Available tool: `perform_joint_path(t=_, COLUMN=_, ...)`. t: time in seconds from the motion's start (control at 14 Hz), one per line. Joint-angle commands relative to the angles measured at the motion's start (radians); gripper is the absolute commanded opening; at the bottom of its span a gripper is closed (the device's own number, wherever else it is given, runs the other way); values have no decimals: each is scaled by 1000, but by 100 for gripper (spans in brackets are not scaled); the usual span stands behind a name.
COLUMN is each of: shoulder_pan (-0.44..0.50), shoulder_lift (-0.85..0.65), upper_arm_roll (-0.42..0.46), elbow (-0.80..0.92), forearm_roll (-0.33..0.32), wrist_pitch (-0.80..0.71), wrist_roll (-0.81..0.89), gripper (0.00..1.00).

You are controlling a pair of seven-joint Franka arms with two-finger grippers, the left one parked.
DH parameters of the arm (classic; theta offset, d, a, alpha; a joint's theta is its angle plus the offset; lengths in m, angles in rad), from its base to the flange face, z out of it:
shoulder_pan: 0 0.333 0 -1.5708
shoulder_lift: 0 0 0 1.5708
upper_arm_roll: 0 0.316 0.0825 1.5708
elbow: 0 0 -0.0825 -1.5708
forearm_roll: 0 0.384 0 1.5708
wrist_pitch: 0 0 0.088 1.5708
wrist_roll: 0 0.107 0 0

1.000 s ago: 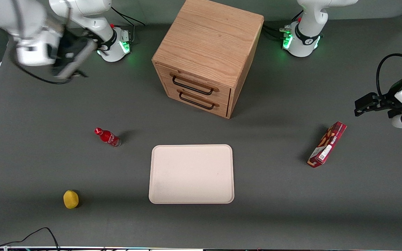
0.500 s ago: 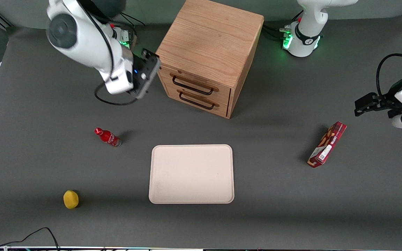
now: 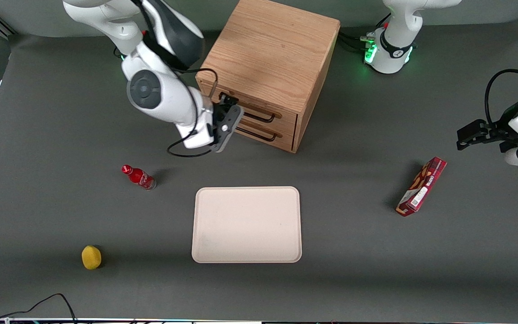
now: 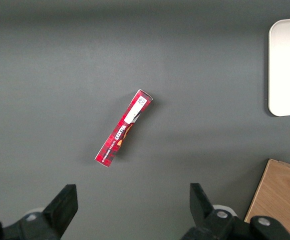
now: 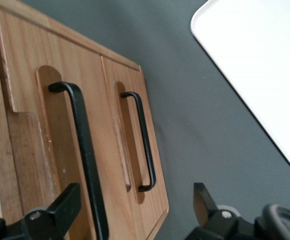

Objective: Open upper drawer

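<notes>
The working arm reaches down from its base at the working arm's end of the table (image 3: 38, 189), its white forearm angled toward the wooden cabinet (image 3: 270, 49). The end effector (image 3: 229, 118) sits in front of the two drawer fronts, level with the upper drawer (image 5: 32, 125), its fingers (image 5: 65, 202) spread apart with nothing between them. In the right wrist view the upper drawer's black bar handle (image 5: 85, 150) runs toward one finger, and the lower drawer (image 5: 130, 135) shows its own handle alongside.

From the front, the arm covers the working-arm end of both handles, so contact with the bar cannot be judged. The upper drawer looks flush and shut.

Half a second ago the end effector hung beside the cabinet's corner; it has since swung round in front of the drawers.
</notes>
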Motion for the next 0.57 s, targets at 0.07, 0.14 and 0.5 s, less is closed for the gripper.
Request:
perform_joint_path(t=0.07, shoulder_pan=3, shoulder_lift=12, upper_arm_roll=35, elbow=-17, forearm_roll=-34, wrist_pitch=39, wrist_roll=54, gripper=100)
perform_joint_path(t=0.14, shoulder_pan=4, shoulder_lift=12, upper_arm_roll=36, elbow=-24, forearm_roll=-34, wrist_pitch=45, wrist_roll=54, gripper=100)
perform_joint_path(t=0.5, shoulder_pan=15, shoulder_lift=65, upper_arm_roll=36, elbow=-30, forearm_roll=-54, wrist_pitch=102, wrist_roll=54, gripper=100)
